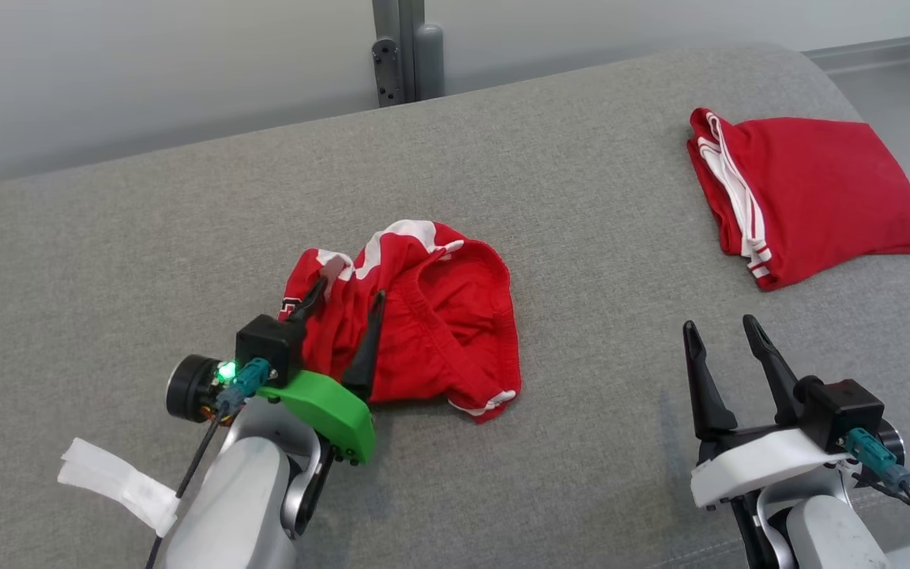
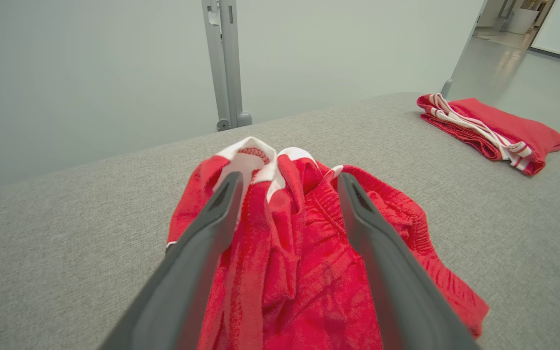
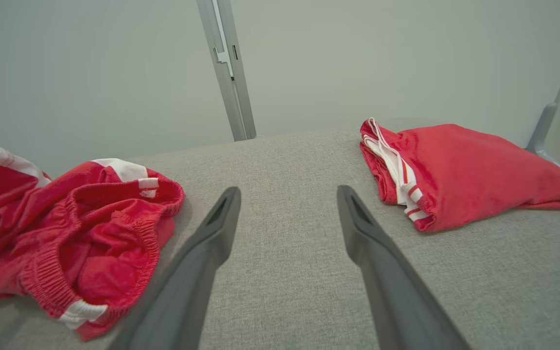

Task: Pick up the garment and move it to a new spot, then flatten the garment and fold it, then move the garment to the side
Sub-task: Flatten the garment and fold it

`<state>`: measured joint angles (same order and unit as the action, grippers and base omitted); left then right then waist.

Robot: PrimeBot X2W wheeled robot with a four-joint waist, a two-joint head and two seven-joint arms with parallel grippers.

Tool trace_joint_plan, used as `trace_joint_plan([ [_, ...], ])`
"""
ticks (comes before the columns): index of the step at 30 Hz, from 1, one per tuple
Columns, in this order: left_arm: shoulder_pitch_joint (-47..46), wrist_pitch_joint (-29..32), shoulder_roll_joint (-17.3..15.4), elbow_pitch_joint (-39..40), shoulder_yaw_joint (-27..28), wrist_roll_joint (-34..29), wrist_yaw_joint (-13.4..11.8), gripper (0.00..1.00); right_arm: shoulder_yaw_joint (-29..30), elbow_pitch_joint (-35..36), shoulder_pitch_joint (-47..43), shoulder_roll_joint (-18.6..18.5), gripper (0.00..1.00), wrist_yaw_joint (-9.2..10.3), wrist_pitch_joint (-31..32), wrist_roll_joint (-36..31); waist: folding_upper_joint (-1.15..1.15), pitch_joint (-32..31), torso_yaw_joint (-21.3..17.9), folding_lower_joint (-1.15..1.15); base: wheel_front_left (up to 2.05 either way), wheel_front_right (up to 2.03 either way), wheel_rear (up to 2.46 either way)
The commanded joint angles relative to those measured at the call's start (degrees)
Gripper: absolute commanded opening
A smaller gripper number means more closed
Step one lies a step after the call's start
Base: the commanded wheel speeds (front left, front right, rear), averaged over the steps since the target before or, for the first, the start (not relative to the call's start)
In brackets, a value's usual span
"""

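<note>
The garment (image 1: 423, 316), red and crumpled, lies bunched near the centre of the grey counter (image 1: 550, 150), not yet flattened. The left claw (image 1: 348, 290) straddles its left part, fingers apart, gripping nothing. The right claw (image 1: 720, 323) is also apart, over bare counter at near right. A folded red garment (image 1: 810, 190) sits far right. Risk: closing here may pinch only 1 loose fold, so the bundle trails or slips during the lift
</note>
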<state>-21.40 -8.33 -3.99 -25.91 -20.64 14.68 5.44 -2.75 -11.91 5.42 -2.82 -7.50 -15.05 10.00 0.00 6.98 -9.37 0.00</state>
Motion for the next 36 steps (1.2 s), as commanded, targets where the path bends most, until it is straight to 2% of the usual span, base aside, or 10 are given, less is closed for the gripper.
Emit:
trace_joint_plan([
  [1,-1.65,-0.55,-0.45,-1.4,0.53,0.1,-0.66,1.0,0.15,0.11,0.95,-0.15,1.0,0.02,-0.17,0.35,0.0,1.64,-1.65,0.0,0.0,0.0,0.0],
  [4,-3.61,-1.05,-0.81,-4.38,0.99,-0.22,-1.47,1.0,0.24,0.04,1.24,-0.15,1.0,0.01,-0.16,0.36,0.0,2.17,-2.21,0.0,0.0,0.0,0.0],
  [5,-4.3,-1.18,-1.03,-5.36,0.84,-0.61,-1.59,0.75,0.23,0.02,1.37,-0.15,1.0,0.01,-0.17,0.4,0.0,2.27,-2.34,0.0,0.0,0.0,0.0],
  [6,-4.88,-1.41,-1.02,-6.19,0.74,-0.65,-1.63,0.3,0.28,0.02,1.54,-0.15,1.0,0.01,-0.17,0.38,0.0,2.34,-2.43,0.0,0.0,0.0,0.0],
  [7,-5.52,-1.64,-0.95,-6.92,0.65,-0.59,-1.55,0.04,0.34,0.02,1.67,-0.16,1.0,0.01,-0.16,0.39,0.0,2.39,-2.46,0.0,0.0,0.0,0.0],
  [8,-6.18,-2.13,-0.8,-7.35,0.58,-0.4,-1.38,0.0,0.46,-0.01,1.73,-0.16,1.0,0.02,-0.16,0.41,0.0,2.39,-2.42,0.0,0.0,0.0,0.0],
  [15,-6.62,-5.54,0.25,-6.08,-1.09,0.96,-0.3,0.0,1.09,0.01,0.97,-0.16,1.0,0.01,-0.16,0.13,0.0,1.13,-0.17,0.0,0.0,0.0,0.0],
  [23,2.23,-6.21,-1.2,6.27,-2.87,3.42,0.77,0.0,1.72,0.26,-0.5,-0.17,1.0,0.02,-0.17,-0.17,0.0,-0.93,4.95,0.0,0.0,0.0,0.0],
  [29,12.94,-2.62,-5.34,15.77,-0.55,6.14,-1.58,0.0,1.86,0.01,-1.1,-0.16,1.0,0.01,-0.16,-0.35,0.0,-1.61,7.66,0.0,0.0,0.0,0.0],
  [36,19.18,-1.4,-8.26,14.69,3.07,8.85,-3.9,0.0,1.31,-0.37,-0.49,-0.16,1.0,0.02,-0.17,-0.52,0.0,-1.52,8.48,0.0,0.0,0.0,0.0],
])
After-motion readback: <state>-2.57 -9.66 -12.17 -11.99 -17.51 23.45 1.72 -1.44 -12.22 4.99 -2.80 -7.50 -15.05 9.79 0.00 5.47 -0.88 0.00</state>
